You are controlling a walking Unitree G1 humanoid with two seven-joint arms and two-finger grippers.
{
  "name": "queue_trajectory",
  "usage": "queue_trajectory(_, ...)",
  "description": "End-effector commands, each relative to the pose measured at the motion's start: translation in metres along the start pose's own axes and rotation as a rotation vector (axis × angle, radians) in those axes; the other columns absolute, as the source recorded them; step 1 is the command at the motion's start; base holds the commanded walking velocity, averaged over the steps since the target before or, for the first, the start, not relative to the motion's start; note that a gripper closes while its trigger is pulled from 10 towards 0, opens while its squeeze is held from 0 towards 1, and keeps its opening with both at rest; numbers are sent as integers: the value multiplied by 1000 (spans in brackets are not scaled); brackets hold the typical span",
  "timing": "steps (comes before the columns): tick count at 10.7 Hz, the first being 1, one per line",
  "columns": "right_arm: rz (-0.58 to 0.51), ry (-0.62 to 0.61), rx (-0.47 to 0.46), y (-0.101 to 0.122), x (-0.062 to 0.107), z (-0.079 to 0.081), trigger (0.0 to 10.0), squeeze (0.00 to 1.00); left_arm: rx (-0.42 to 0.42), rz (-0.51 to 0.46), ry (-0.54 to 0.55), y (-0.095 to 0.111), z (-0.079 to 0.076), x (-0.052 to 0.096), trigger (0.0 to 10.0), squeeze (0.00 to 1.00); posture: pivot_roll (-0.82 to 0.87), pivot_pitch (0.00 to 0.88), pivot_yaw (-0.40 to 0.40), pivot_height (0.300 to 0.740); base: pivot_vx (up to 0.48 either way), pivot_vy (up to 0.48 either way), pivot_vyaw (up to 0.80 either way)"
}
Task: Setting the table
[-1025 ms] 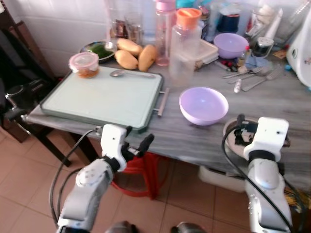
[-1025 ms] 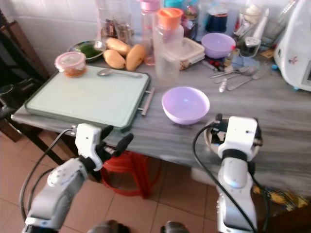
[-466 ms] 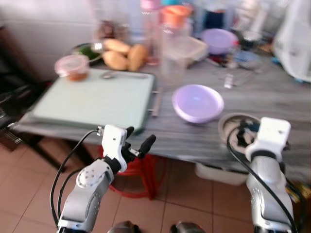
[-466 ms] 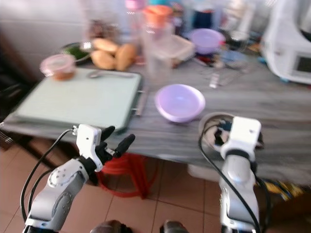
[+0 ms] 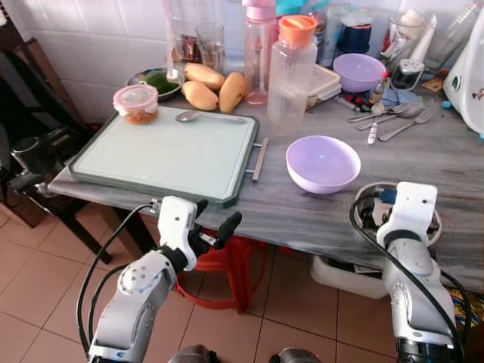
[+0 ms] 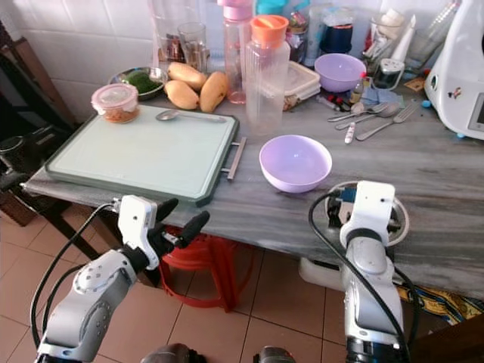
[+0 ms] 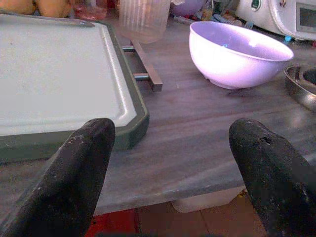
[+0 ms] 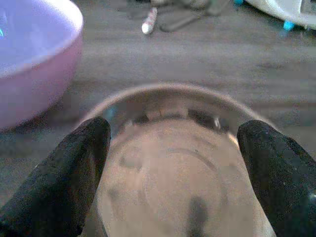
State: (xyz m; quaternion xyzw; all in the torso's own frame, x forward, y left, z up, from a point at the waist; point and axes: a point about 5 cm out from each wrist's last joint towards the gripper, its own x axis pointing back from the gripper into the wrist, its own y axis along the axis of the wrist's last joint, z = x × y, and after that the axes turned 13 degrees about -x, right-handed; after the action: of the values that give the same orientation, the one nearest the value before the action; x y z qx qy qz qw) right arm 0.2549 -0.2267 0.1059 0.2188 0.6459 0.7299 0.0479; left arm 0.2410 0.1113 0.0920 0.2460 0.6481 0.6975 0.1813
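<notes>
A lilac bowl (image 5: 323, 163) stands on the grey table (image 5: 302, 215), right of a pale green tray (image 5: 166, 155) that carries a spoon (image 5: 204, 116). A steel bowl (image 8: 173, 163) sits at the table's front edge on the right. My right gripper (image 8: 170, 170) hangs open over the steel bowl, one finger on each side of it; its white wrist (image 5: 408, 215) covers most of the bowl. My left gripper (image 5: 218, 212) is open and holds nothing, at the front table edge by the tray's near corner. Forks and spoons (image 5: 393, 121) lie at the back right.
A pink-lidded container stands on the tray's back left corner, and behind the tray stand mangoes (image 5: 212, 87), a pink bottle (image 5: 258, 53) and an orange-lidded pitcher (image 5: 291, 72). A second lilac bowl (image 5: 358, 72) and a white appliance (image 5: 469, 76) are at the back right. A red stool (image 5: 227, 261) sits under the table.
The head view swung and blurred half a second ago and is steady again. My left gripper keeps its place relative to the table and my right gripper has come down toward the steel bowl, both open.
</notes>
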Motion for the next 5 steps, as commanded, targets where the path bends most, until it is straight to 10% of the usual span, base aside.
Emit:
queue_trajectory(1, 22, -20, -6, -3, -1, -3, 10000, 0, -3, -4, 1, 3, 0, 1, 10000, 0, -61, 0, 39, 740, 0, 0, 0)
queue_trajectory(5, 82, -57, -64, -7, -4, -8, 10000, 0, -4, 0, -6, 2, -1, 0, 10000, 0, -61, 0, 41, 740, 0, 0, 0)
